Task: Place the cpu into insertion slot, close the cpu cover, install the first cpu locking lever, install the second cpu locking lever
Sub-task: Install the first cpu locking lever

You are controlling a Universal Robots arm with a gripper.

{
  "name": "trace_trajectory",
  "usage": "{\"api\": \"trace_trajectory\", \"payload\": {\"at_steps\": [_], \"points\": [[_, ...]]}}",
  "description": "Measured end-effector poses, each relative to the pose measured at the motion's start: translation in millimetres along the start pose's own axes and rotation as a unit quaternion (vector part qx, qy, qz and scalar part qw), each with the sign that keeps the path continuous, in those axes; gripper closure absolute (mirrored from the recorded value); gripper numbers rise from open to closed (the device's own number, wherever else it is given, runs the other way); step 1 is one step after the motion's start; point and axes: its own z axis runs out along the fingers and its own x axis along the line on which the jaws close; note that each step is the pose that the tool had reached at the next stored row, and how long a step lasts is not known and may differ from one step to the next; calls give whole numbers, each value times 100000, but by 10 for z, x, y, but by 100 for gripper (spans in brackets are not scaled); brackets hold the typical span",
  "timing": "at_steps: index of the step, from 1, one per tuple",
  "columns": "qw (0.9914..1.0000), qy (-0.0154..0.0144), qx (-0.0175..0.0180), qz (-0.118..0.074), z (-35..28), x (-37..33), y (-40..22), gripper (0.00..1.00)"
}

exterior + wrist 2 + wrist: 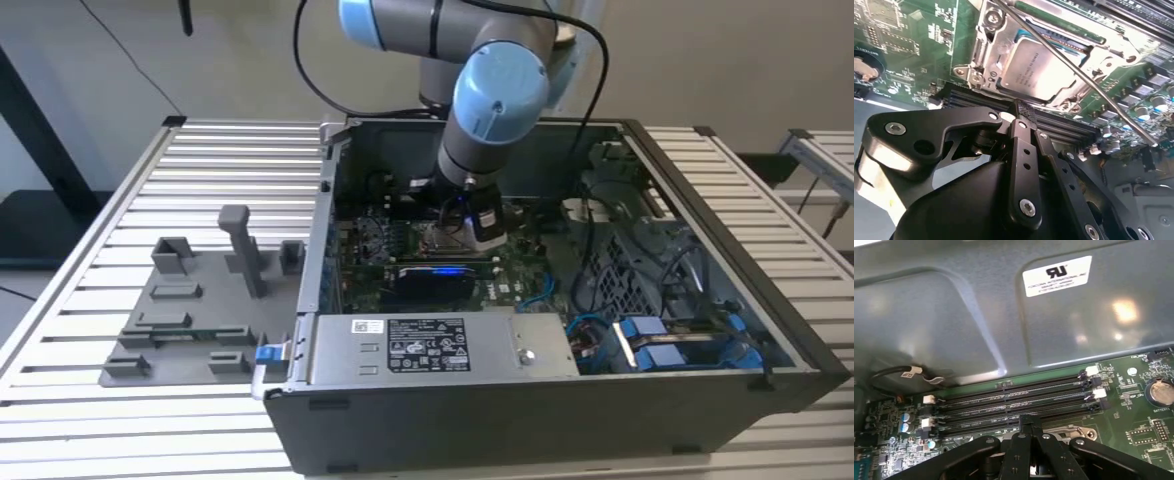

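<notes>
Where silver metal rims insertion slot [980, 54], square matte-grey cpu [1029, 70] sits.

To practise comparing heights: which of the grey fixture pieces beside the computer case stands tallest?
The narrow upright post; the grey blocks around it on the base plate are all much shorter.

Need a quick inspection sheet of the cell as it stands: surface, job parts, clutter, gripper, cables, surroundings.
Surface: slatted metal table carrying an open computer case.
Job's things: chip seated in its socket, metal cover down around it; one thin lever crosses above, seemingly unlatched.
Clutter: grey holder tray on the exterior view's left of the case.
Gripper: gripper shut, nothing seen in it, tip beside the socket.
Cables: black cable by the case wall; blue wiring inside.
Surroundings: plain wall.
</notes>
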Motion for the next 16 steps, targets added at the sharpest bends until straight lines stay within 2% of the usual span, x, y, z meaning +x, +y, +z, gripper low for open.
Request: {"api": "trace_trajectory", "payload": {"at_steps": [11,14,16], "points": [[100000,12,-69,0,13,-105,13,89],[100000,35,-203,-6,17,-118,13,89],[99999,91,-421,-9,20,-121,11,89]]}}
